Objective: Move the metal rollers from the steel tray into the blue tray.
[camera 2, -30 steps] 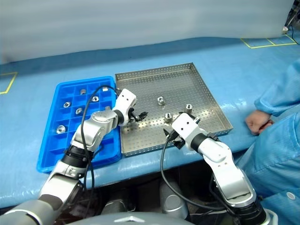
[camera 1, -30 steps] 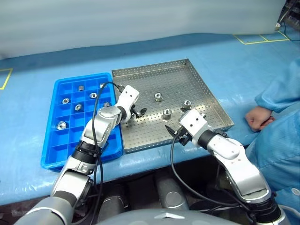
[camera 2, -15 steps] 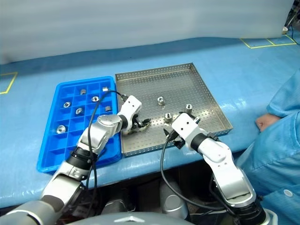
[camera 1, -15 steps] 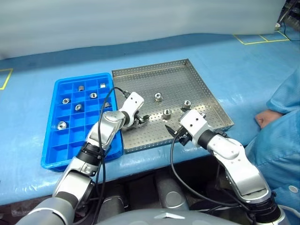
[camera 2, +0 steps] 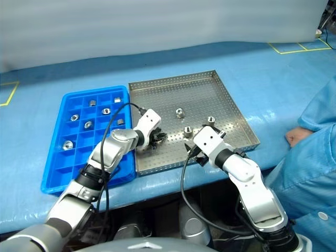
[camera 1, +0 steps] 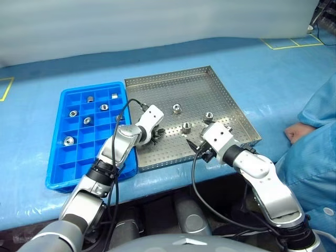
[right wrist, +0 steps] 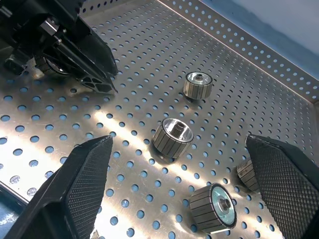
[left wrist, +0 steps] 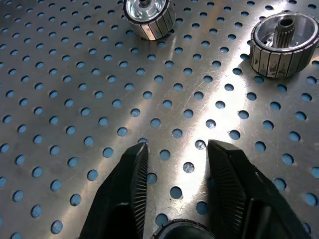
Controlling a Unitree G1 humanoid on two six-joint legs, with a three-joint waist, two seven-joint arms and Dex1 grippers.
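Left gripper (camera 1: 159, 132): low over the steel tray (camera 1: 220, 86) near its left edge, jaws closed on 1 roller (left wrist: 180, 230) seated deep between the fingers.
Right gripper (camera 1: 193, 146): at the tray's near edge, jaws wide apart, holding nothing.
Loose rollers (camera 1: 186, 126): 4 in the steel tray, ahead of both jaws.
Blue tray (camera 1: 55, 176): on the tabletop, touching the steel tray's left edge; several rollers sit in its far compartments.

Silver-grey jointed arms are ending in white wrist housings, each one carrying a gripper with two black fingers (right wrist: 84, 186) ribbed on their inner faces. Black cables are looping along both forearms.
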